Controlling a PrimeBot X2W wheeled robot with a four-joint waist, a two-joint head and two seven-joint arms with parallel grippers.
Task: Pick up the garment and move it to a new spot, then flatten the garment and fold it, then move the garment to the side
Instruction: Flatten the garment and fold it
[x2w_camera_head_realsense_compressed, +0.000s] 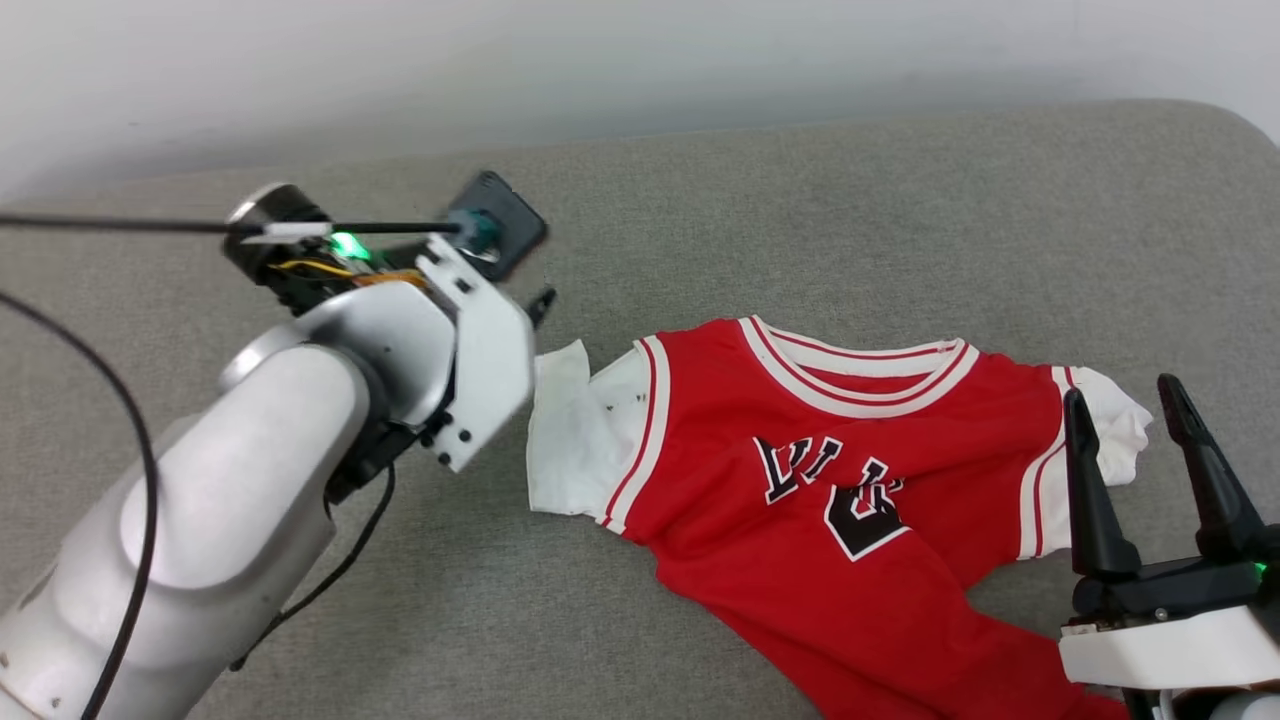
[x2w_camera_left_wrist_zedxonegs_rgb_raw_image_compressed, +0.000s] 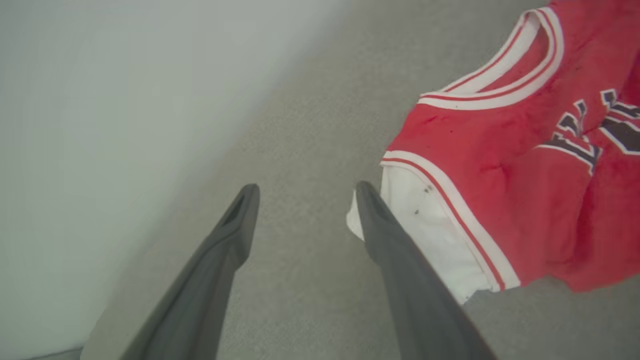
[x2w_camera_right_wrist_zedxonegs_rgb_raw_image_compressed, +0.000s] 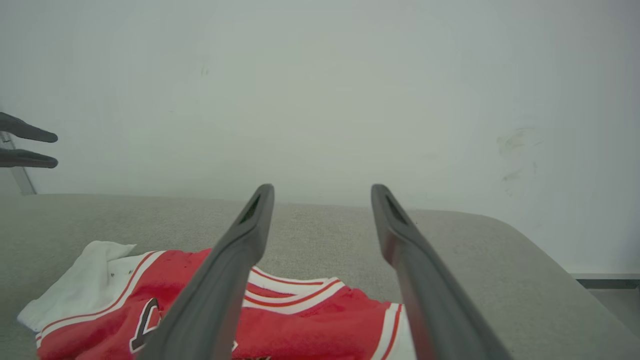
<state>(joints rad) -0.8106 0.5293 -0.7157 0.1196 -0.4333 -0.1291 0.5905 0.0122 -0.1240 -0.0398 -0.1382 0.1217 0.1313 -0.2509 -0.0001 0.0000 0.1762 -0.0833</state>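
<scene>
The garment lies rumpled and unfolded at centre-right of the head view, on the grey fabric surface. The left pincer and right pincer both stand apart, empty (flattening, folding and setting aside look undone).

Right gripper holds high, fingers spread wide and empty, tips clear of the white sleeve. The red garment sprawls rumpled to its left on the grey cushion. The left arm hangs just past the far sleeve.
</scene>
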